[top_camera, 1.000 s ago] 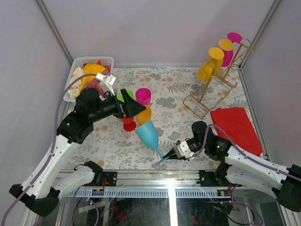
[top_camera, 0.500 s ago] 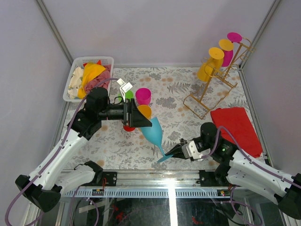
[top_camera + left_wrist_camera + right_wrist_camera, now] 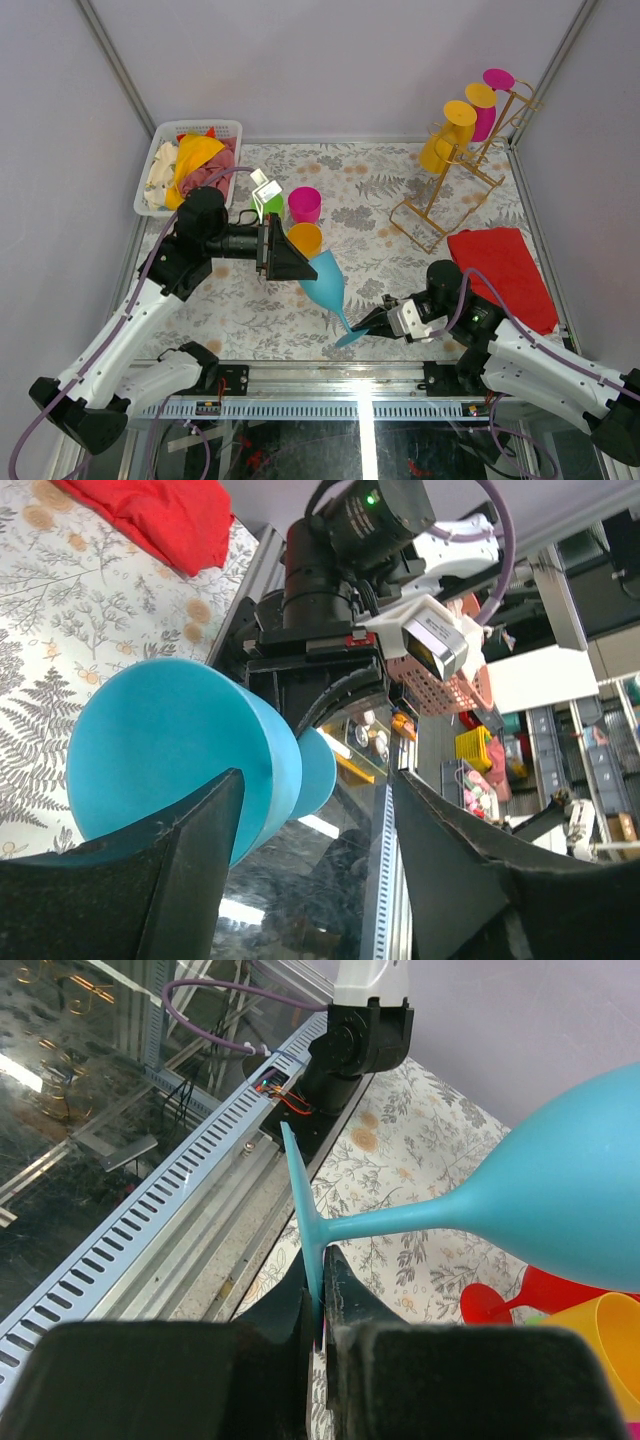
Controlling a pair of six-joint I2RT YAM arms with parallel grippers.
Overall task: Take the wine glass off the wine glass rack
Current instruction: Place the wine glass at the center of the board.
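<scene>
Wine glass [image 3: 322, 282]: turquoise, off the rack, at the near middle of the table; held tilted with the bowl higher than the foot, bowl towards the left arm, foot towards the near edge. Stem and edge-on foot plain in the right wrist view [image 3: 560, 1170]; bowl fills the lower left of the left wrist view [image 3: 170, 740].

Right gripper [image 3: 372, 322]: clenched on the rim of the glass's foot, the thin disc pinched between both fingers [image 3: 320, 1260].

Left gripper [image 3: 305, 262]: fingers partly open and closing, the bowl lying between them on the side of one finger; contact with that finger cannot be told.

Wine glass rack [image 3: 478, 160]: gold wire, far right corner of the table, well apart from the held glass; yellow glasses [image 3: 440, 150] and a magenta glass [image 3: 487, 118] hang on it.

Cups: magenta cup [image 3: 305, 203] and orange cup [image 3: 305, 238], just beyond the bowl, beside the left gripper.

Red cloth [image 3: 500, 270]: flat on the table, right side, between rack and right arm.

White basket [image 3: 222, 128]: far left corner, holds bunched cloths
</scene>
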